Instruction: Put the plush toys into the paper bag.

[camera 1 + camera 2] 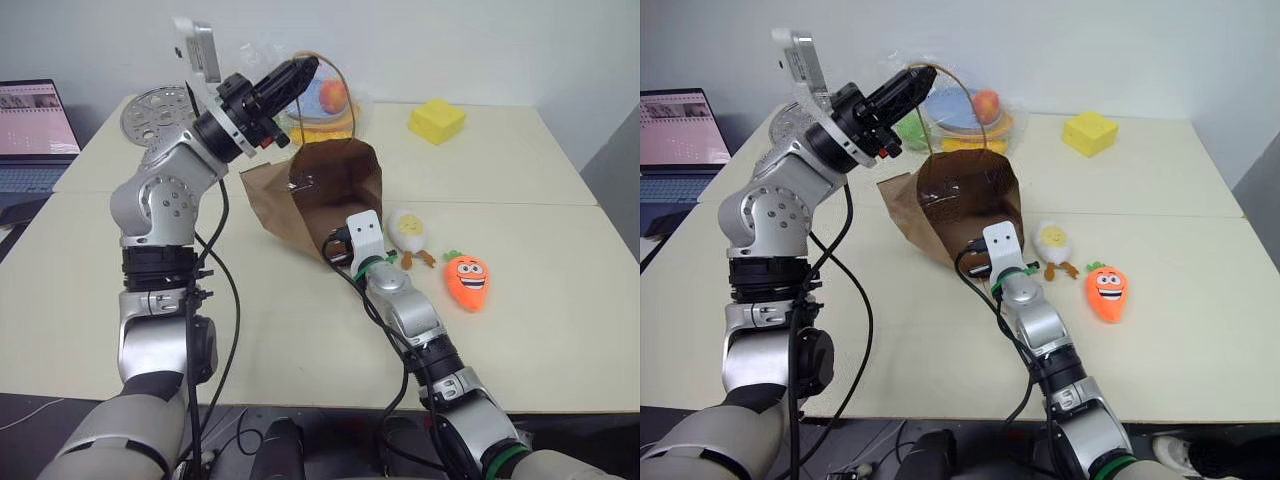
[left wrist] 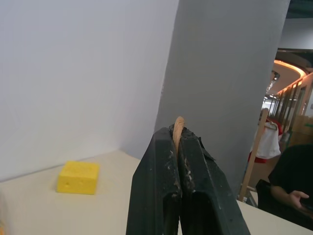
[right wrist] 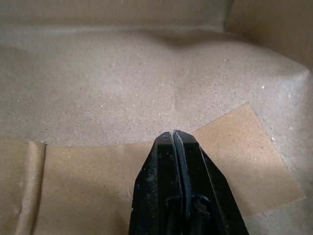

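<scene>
The brown paper bag (image 1: 335, 190) lies tipped on the table with its mouth toward me. My left gripper (image 1: 305, 70) is raised above it, shut on the bag's thin twisted handle (image 2: 179, 122), which shows between the fingertips. My right gripper (image 3: 174, 134) reaches inside the bag, shut and holding nothing, its tips close to the brown paper floor. Both plush toys lie on the table to the right of the bag. The white egg (image 1: 410, 232) is beside the bag's mouth. The orange carrot (image 1: 467, 280) rests further right.
A yellow sponge block (image 1: 437, 121) sits at the back right. A clear plastic bag with fruit and a blue plate (image 1: 325, 105) stands behind the paper bag. A round metal disc (image 1: 155, 112) and a laptop (image 1: 35, 125) are at the back left.
</scene>
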`<state>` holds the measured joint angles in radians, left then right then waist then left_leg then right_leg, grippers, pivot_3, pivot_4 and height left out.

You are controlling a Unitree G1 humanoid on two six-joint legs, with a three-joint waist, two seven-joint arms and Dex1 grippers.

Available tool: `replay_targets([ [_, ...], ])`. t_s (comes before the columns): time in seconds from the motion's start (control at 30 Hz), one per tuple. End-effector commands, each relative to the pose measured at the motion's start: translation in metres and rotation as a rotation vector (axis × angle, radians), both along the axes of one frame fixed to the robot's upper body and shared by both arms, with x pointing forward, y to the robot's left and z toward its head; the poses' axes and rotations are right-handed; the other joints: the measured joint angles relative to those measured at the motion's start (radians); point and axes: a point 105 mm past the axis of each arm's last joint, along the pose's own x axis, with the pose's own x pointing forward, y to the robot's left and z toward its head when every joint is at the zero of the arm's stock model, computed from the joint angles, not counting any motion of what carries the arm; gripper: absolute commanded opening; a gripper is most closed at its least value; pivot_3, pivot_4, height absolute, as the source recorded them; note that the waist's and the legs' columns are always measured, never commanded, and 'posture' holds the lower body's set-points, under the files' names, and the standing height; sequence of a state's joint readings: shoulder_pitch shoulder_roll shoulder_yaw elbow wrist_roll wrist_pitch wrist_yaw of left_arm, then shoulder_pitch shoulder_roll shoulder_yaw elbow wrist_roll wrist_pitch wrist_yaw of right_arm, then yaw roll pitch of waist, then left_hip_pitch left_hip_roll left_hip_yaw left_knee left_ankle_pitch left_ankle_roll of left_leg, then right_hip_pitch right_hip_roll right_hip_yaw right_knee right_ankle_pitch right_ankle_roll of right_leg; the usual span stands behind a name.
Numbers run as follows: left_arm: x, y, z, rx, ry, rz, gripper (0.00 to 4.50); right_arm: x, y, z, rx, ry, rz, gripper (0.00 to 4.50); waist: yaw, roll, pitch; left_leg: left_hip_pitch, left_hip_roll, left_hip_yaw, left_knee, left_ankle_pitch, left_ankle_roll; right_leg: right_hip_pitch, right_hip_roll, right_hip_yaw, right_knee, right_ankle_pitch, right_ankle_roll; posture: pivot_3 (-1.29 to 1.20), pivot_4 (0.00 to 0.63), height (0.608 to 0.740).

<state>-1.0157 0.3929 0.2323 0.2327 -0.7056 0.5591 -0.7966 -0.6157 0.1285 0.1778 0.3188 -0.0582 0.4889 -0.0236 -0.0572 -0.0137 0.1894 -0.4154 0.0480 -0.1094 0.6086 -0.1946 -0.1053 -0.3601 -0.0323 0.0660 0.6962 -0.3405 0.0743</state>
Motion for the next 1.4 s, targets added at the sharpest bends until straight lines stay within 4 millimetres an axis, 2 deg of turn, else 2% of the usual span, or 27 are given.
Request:
replay_targets([
  [0.03, -0.008, -0.003, 0.008, 0.023, -0.072, 0.014, 0.0, -0.003, -0.006, -0.019, -0.021, 0.071, -0.02, 0.05, 0.0, 0.0, 0.0, 0.0, 0.0, 0.0, 0.0, 0.0, 0.0, 0.0, 0.0, 0.0, 0.0, 0.0, 0.0, 0.0, 0.15, 0.74],
  [0.2, 0.001, -0.001, -0.013, 0.076, -0.035, 0.065, 0.0, -0.011, 0.014, 0.006, 0.071, -0.041, 0.168, 0.05, -0.001, 0.0, 0.0, 0.0, 0.0, 0.0, 0.0, 0.0, 0.0, 0.0, 0.0, 0.0, 0.0, 0.0, 0.0, 0.0, 0.15, 0.74],
  [0.27, 0.002, -0.002, -0.018, 0.089, -0.045, 0.075, 0.0, -0.019, 0.019, 0.016, 0.077, -0.087, 0.267, 0.05, -0.001, 0.0, 0.0, 0.0, 0.0, 0.0, 0.0, 0.0, 0.0, 0.0, 0.0, 0.0, 0.0, 0.0, 0.0, 0.0, 0.15, 0.74],
  [0.3, 0.001, -0.003, -0.02, 0.091, -0.047, 0.074, 0.0, -0.02, 0.016, 0.02, 0.081, -0.095, 0.281, 0.2, -0.001, 0.0, 0.0, 0.0, 0.0, 0.0, 0.0, 0.0, 0.0, 0.0, 0.0, 0.0, 0.0, 0.0, 0.0, 0.0, 0.15, 0.74],
  [0.37, 0.001, -0.005, -0.025, 0.115, -0.058, 0.067, 0.0, -0.028, 0.017, 0.029, 0.113, -0.102, 0.353, 0.62, 0.0, 0.0, 0.0, -0.001, 0.0, 0.0, 0.0, 0.0, 0.0, -0.001, 0.0, 0.0, 0.0, 0.0, 0.0, 0.0, 0.15, 0.74],
  [0.47, 0.0, -0.007, -0.028, 0.13, -0.063, 0.062, 0.0, -0.031, 0.012, 0.038, 0.131, -0.109, 0.363, 1.69, 0.0, 0.0, 0.0, -0.001, 0.0, 0.0, 0.0, 0.0, 0.0, -0.001, 0.0, 0.0, 0.0, 0.0, 0.0, 0.0, 0.15, 0.74],
  [0.5, 0.001, -0.007, -0.029, 0.132, -0.062, 0.063, 0.0, -0.036, 0.011, 0.047, 0.146, -0.117, 0.392, 2.06, 0.0, 0.0, 0.0, -0.001, 0.0, 0.0, 0.0, 0.0, 0.0, -0.001, 0.0, 0.0, 0.0, 0.0, 0.0, 0.0, 0.15, 0.74],
  [0.57, 0.003, -0.004, -0.032, 0.141, -0.057, 0.069, 0.0, -0.058, -0.001, 0.083, 0.194, -0.162, 0.475, 2.81, 0.004, 0.001, 0.0, -0.002, 0.0, 0.0, 0.0, 0.0, 0.0, -0.002, 0.0, 0.0, 0.0, 0.0, 0.0, 0.0, 0.15, 0.74],
  [0.7, 0.006, -0.001, -0.035, 0.148, -0.054, 0.077, 0.0, -0.087, -0.025, 0.125, 0.227, -0.207, 0.548, 4.35, 0.007, 0.001, 0.0, -0.005, 0.0, 0.0, 0.0, 0.0, 0.0, -0.003, 0.0, 0.0, -0.001, 0.0, 0.0, 0.0, 0.15, 0.74],
  [0.8, 0.006, 0.0, -0.037, 0.155, -0.054, 0.08, 0.0, -0.09, -0.056, 0.14, 0.185, -0.216, 0.517, 4.48, 0.007, 0.0, 0.0, -0.004, 0.0, 0.0, 0.0, 0.0, 0.0, -0.003, 0.0, 0.0, -0.001, 0.0, 0.0, 0.0, 0.15, 0.74],
  [0.83, 0.006, -0.001, -0.037, 0.156, -0.055, 0.079, 0.0, -0.084, -0.067, 0.143, 0.175, -0.217, 0.469, 4.48, 0.007, 0.0, 0.001, -0.004, 0.0, 0.0, 0.0, 0.0, 0.0, -0.003, 0.0, 0.0, -0.001, 0.0, 0.0, 0.0, 0.15, 0.74],
  [0.93, 0.006, -0.001, -0.036, 0.153, -0.058, 0.076, 0.0, -0.062, -0.102, 0.136, 0.106, -0.197, 0.31, 4.48, 0.007, 0.0, 0.001, -0.004, 0.0, 0.0, 0.0, 0.0, 0.0, -0.003, 0.0, 0.0, -0.001, 0.0, 0.0, 0.0, 0.15, 0.74],
  [1.1, 0.006, -0.001, -0.038, 0.159, -0.06, 0.073, 0.0, -0.034, -0.134, 0.111, -0.032, -0.147, 0.145, 4.48, 0.004, 0.0, 0.001, -0.004, 0.0, 0.001, 0.0, 0.0, 0.0, -0.004, 0.0, 0.002, -0.002, 0.0, 0.0, 0.0, 0.15, 0.74],
  [1.13, 0.005, -0.001, -0.038, 0.159, -0.06, 0.071, 0.0, -0.029, -0.136, 0.101, -0.04, -0.1, 0.136, 4.48, 0.002, 0.0, 0.001, -0.004, 0.0, 0.002, 0.0, 0.0, 0.0, -0.004, 0.0, 0.002, -0.002, 0.0, 0.0, 0.0, 0.15, 0.74],
  [1.23, 0.005, -0.003, -0.039, 0.162, -0.06, 0.067, 0.0, -0.016, -0.123, 0.08, 0.16, 0.046, 0.157, 4.48, -0.006, 0.0, 0.001, -0.005, 0.0, 0.002, -0.001, 0.0, 0.0, -0.006, 0.0, 0.003, -0.001, 0.0, 0.0, 0.0, 0.15, 0.74],
  [1.3, 0.003, -0.004, -0.041, 0.177, -0.066, 0.064, 0.0, -0.007, -0.119, 0.072, 0.146, 0.048, 0.149, 4.48, -0.008, 0.0, 0.001, -0.005, 0.0, 0.003, -0.001, 0.0, 0.001, -0.008, 0.001, 0.004, 0.0, 0.0, 0.0, 0.0, 0.15, 0.74],
  [1.4, 0.002, -0.001, -0.039, 0.175, -0.069, 0.075, 0.0, 0.0, -0.123, 0.046, 0.097, 0.114, 0.109, 4.48, -0.006, 0.001, 0.001, -0.007, 0.0, 0.003, -0.001, 0.0, 0.001, -0.01, 0.001, 0.004, 0.0, 0.0, 0.0, 0.0, 0.15, 0.74],
])
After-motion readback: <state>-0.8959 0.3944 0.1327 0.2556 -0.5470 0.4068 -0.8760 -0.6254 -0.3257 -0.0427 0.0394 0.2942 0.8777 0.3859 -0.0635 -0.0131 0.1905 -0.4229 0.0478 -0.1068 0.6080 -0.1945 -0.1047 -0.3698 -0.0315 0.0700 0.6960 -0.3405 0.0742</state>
